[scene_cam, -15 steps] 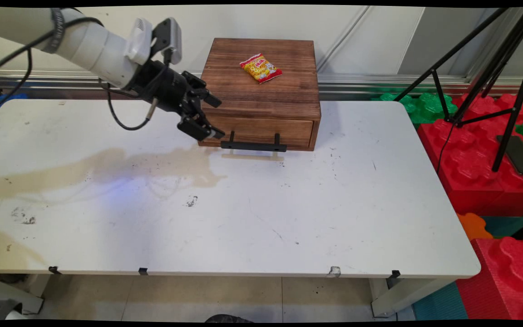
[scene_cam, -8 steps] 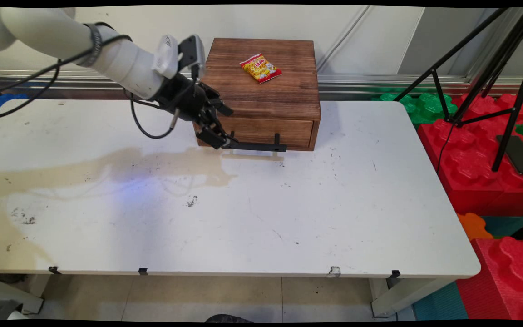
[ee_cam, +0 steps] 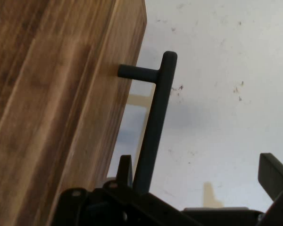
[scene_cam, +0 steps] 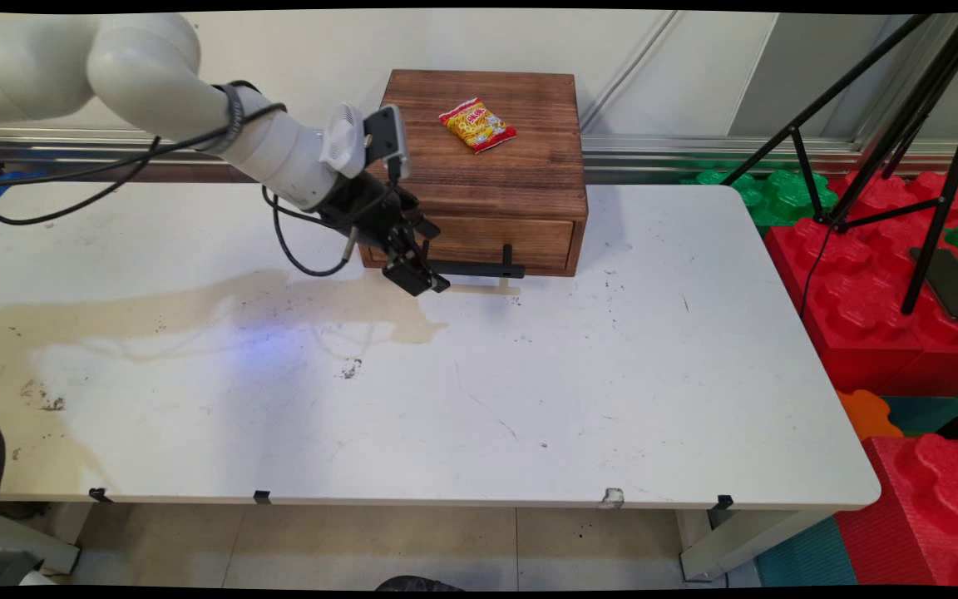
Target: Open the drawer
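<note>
I am reaching in from 10 o'clock, low over the white table [scene_cam: 529, 399], and my gripper [scene_cam: 417, 279] is sitting at the 9 o'clock end of the black bar handle [scene_cam: 479, 269] on the wooden drawer box [scene_cam: 487, 166]. The box is standing at the table's far side, about 12 o'clock from the table's middle. Its drawer front [scene_cam: 487, 240] is facing the near edge and looks flush with the box, so I am judging the drawer closed.

In the hand view my gripper [ee_cam: 198, 167] is spread wide and gripping nothing. One finger [ee_cam: 125, 167] is showing just beside the handle [ee_cam: 153, 132], on the side toward the wood. The other [ee_cam: 273, 172] is standing well apart over the bare table. The bar is running away from me toward 12 o'clock in that view, passing between my jaws but close against the box-side finger; I cannot tell whether that finger is touching it. The handle's far post is meeting the drawer front [ee_cam: 61, 117] near the top of that view.

A red and yellow snack packet [scene_cam: 477, 125] is lying on the box's top, at roughly 12 o'clock from the handle and well apart from me. My arm's brownish shadow [scene_cam: 321, 299] is falling across the table at 9 o'clock from my gripper. Off the table at 3 o'clock, a black tripod [scene_cam: 903, 125] is standing among red and green foam blocks [scene_cam: 861, 274].
</note>
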